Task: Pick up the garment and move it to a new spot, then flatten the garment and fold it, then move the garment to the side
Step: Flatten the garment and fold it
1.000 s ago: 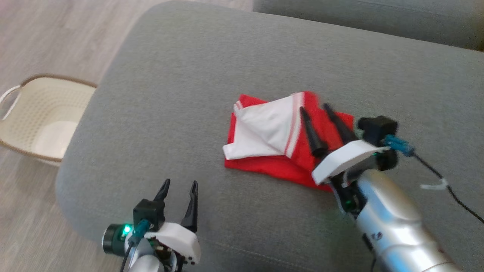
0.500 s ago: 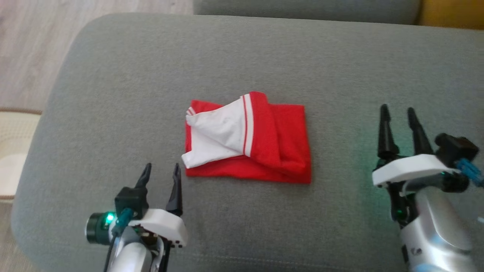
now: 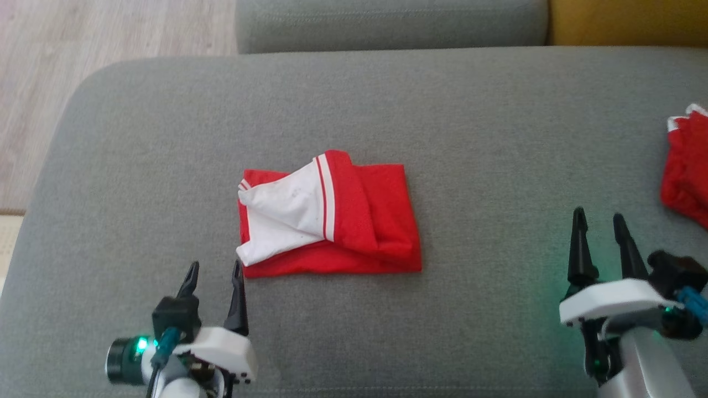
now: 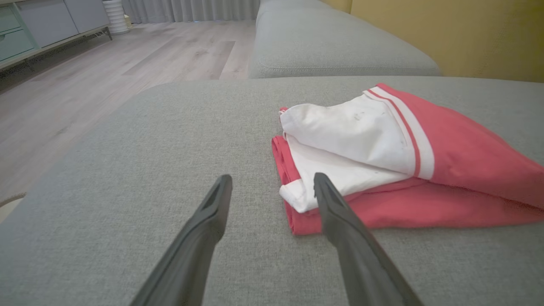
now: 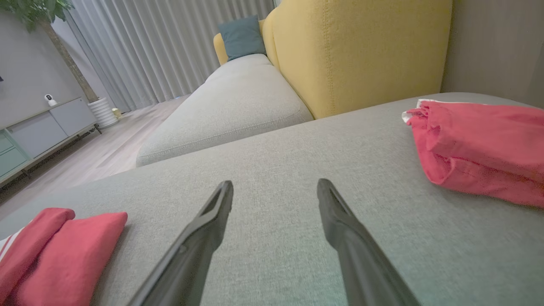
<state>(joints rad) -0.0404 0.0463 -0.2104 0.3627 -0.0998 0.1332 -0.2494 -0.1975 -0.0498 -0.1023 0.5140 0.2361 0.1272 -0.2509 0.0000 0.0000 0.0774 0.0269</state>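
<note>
One bright red folded garment [image 3: 365,221] of soft cloth, with a white part and white stripes on top, is laid flat near the middle of a wide grey cloth sofa cushion [image 3: 387,99]. The left gripper [image 3: 214,265] is held just beside the garment's near left corner. Its two long dark fingers [image 4: 208,225] are spread wide apart, and nothing is held between them. In the left wrist view, one finger tip is seen in front of the white corner of the garment, but whether it is touched cannot be told. The right gripper [image 3: 598,214] is held well apart from the garment, off to the right side. Its fingers are spread wide too, and bare grey cushion is seen between them. A second red crumpled cloth [image 3: 686,166] with a bit of white trim is laid at the far right edge of the cushion, past the right gripper. A pale wood floor [image 3: 110,27] is seen to the left of the cushion, and a yellow padded sofa back [image 5: 361,51] behind it.
</note>
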